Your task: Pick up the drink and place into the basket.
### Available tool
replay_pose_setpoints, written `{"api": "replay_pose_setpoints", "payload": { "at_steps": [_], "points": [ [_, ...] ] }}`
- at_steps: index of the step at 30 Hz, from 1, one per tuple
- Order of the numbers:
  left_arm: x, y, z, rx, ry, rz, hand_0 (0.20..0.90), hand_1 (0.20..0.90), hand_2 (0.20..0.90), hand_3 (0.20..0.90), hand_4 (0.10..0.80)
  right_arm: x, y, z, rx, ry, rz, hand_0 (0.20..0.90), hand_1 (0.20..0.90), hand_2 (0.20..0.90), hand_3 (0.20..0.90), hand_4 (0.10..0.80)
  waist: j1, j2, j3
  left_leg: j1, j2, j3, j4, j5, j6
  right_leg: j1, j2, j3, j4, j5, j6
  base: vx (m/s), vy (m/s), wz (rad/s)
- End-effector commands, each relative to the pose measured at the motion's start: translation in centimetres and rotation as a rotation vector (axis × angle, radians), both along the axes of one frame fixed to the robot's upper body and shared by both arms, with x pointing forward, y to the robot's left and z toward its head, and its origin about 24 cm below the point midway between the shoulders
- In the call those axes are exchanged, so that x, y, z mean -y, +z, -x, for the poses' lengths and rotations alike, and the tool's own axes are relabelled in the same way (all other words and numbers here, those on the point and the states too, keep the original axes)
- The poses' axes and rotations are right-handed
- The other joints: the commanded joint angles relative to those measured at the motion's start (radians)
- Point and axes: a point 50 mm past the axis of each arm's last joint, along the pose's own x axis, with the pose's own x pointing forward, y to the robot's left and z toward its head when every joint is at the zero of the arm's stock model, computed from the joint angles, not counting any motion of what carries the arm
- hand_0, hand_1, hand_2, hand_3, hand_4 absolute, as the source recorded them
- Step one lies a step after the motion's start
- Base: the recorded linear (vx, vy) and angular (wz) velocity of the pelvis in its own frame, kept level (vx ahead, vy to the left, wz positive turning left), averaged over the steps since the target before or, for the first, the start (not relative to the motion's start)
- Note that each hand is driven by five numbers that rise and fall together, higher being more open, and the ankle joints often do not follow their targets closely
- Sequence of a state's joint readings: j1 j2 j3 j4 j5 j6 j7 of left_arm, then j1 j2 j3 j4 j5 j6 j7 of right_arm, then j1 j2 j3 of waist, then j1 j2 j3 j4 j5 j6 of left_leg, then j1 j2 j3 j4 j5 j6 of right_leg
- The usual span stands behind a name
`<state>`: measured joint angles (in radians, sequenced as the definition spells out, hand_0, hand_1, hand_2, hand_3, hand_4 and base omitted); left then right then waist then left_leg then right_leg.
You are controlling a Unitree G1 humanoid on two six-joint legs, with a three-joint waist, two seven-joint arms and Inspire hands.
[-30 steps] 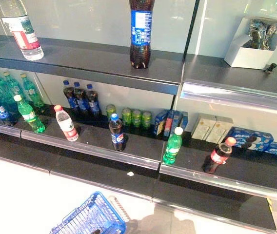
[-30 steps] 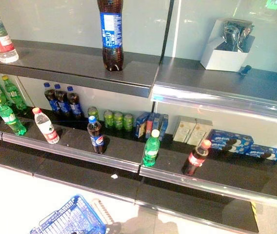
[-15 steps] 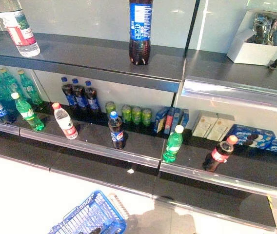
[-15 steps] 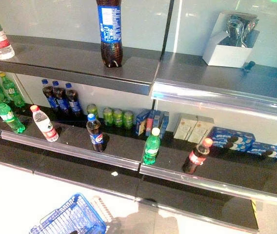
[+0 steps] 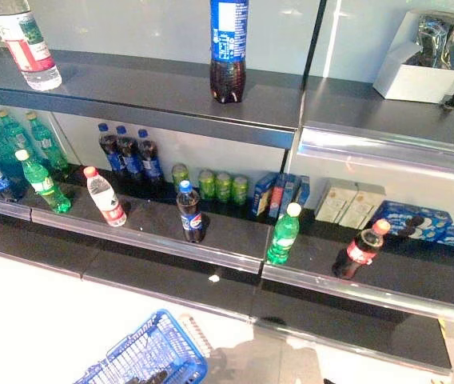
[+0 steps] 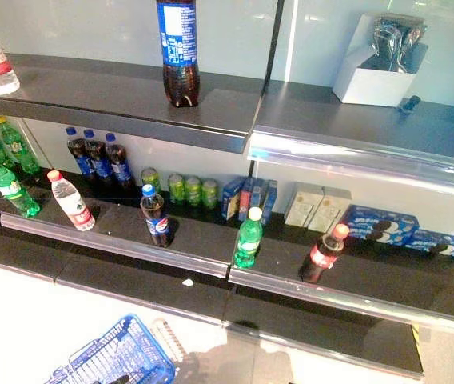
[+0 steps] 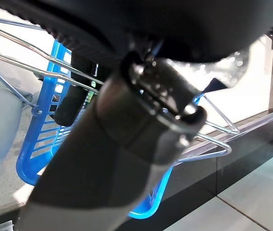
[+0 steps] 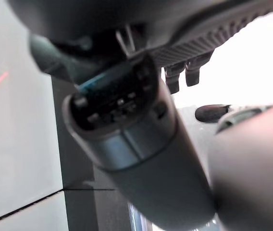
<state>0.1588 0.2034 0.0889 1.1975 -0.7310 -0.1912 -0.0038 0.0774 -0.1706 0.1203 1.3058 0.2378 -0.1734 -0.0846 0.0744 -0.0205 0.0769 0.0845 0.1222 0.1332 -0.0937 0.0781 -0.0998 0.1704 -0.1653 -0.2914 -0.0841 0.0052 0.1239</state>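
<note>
Drinks stand along the front of the lower shelf (image 5: 155, 240): a green bottle (image 5: 41, 182), a water bottle with a red label (image 5: 103, 197), a cola with a blue cap (image 5: 189, 212), a green bottle with a white cap (image 5: 283, 234) and a cola with a red cap (image 5: 358, 250). The blue basket (image 5: 151, 356) hangs low at the left, in front of the shelves. In the left wrist view my left hand (image 7: 127, 120) is shut on its thin wire handles (image 7: 213, 144). My right hand (image 8: 141, 159) is relaxed and holds nothing.
A tall cola bottle (image 5: 228, 50) and a large water bottle (image 5: 25, 44) stand on the upper shelf, with a white box (image 5: 415, 68) at its right. Behind the front row are cola bottles (image 5: 127, 156), green cans (image 5: 215, 186), cartons (image 5: 347, 206) and blue packs (image 5: 419, 222).
The whole picture has shifted a little, so the camera has moved. The drinks on the shelves have not moved. The blue basket still hangs low at the left.
</note>
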Motion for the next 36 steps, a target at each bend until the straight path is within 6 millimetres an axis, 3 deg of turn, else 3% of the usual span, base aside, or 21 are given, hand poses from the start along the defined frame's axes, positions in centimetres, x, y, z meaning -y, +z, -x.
{"api": "replay_pose_setpoints", "payload": {
  "at_steps": [1,9,14,15,16,19,20,30,36],
  "points": [
    [1.6,1.2,-6.4,0.238,-0.068,-0.010,0.300,0.300,0.300,0.200,0.100,1.4,1.6,-4.7,0.213,0.095,0.095,0.900,0.900,0.900,0.900,0.800,0.002,0.010,0.024,0.046,0.061,0.014,0.012,-0.047,-0.024,-0.042,-0.087,0.001,0.049,0.056,0.051,0.000,0.000,0.00],
    [0.8,1.8,-7.0,0.257,-0.074,-0.035,0.300,0.300,0.300,0.200,0.100,-0.6,4.9,-9.9,0.497,0.335,0.148,0.900,0.900,0.900,0.900,0.800,-0.014,-0.017,0.034,0.043,0.068,0.027,0.017,-0.046,-0.025,-0.052,-0.088,0.015,0.050,0.062,0.060,-0.034,-0.040,-0.08],
    [0.0,2.0,-6.7,0.262,-0.046,-0.053,0.300,0.300,0.300,0.200,0.100,-2.0,9.6,-13.3,0.751,0.461,0.182,0.900,0.900,0.900,0.900,0.800,-0.038,-0.029,0.037,0.043,0.073,0.040,0.018,-0.046,-0.026,-0.058,-0.089,0.022,0.049,0.064,0.064,-0.005,-0.006,-0.01],
    [0.0,2.1,-6.6,0.262,-0.046,-0.053,0.300,0.300,0.300,0.200,0.100,-2.0,9.7,-13.3,0.763,0.463,0.185,0.900,0.900,0.900,0.900,0.800,-0.039,-0.029,0.037,0.043,0.073,0.041,0.018,-0.046,-0.026,-0.059,-0.089,0.023,0.049,0.064,0.064,0.000,0.000,0.00],
    [-0.2,2.1,-6.5,0.262,-0.033,-0.055,0.300,0.300,0.300,0.200,0.100,-1.8,11.8,-14.2,0.852,0.469,0.204,0.900,0.900,0.900,0.900,0.800,-0.050,-0.030,0.037,0.043,0.074,0.046,0.018,-0.047,-0.026,-0.064,-0.090,0.027,0.052,0.064,0.067,-0.017,0.002,-0.03],
    [-0.3,2.0,-5.9,0.260,-0.020,-0.057,0.300,0.300,0.300,0.200,0.100,-1.3,14.3,-15.2,0.987,0.474,0.235,0.900,0.900,0.900,0.900,0.800,-0.065,-0.029,0.037,0.045,0.076,0.057,0.018,-0.048,-0.025,-0.071,-0.091,0.034,0.054,0.064,0.068,-0.014,0.009,-0.08],
    [-0.2,1.9,-5.7,0.259,-0.013,-0.056,0.300,0.300,0.300,0.200,0.100,-1.2,16.1,-15.7,1.067,0.480,0.262,0.900,0.900,0.900,0.900,0.800,-0.073,-0.027,0.036,0.046,0.077,0.063,0.018,-0.050,-0.023,-0.074,-0.093,0.037,0.054,0.063,0.069,-0.008,0.025,-0.19],
    [0.5,1.5,-4.0,0.257,-0.014,-0.034,0.300,0.300,0.300,0.200,0.100,0.3,24.5,-16.8,1.467,0.350,0.462,0.900,0.900,0.900,0.900,0.800,-0.099,-0.009,0.022,0.058,0.080,0.094,0.015,-0.065,-0.019,-0.085,-0.099,0.054,0.052,0.061,0.075,0.009,0.030,-0.12],
    [0.6,1.3,-3.5,0.239,-0.022,-0.034,0.300,0.300,0.300,0.200,0.100,0.9,27.4,-16.4,1.621,0.232,0.491,0.900,0.900,0.900,0.900,0.800,-0.105,-0.004,0.017,0.061,0.081,0.107,0.020,-0.069,-0.018,-0.091,-0.104,0.057,0.058,0.058,0.077,0.028,0.010,-0.11]
  ]
}}
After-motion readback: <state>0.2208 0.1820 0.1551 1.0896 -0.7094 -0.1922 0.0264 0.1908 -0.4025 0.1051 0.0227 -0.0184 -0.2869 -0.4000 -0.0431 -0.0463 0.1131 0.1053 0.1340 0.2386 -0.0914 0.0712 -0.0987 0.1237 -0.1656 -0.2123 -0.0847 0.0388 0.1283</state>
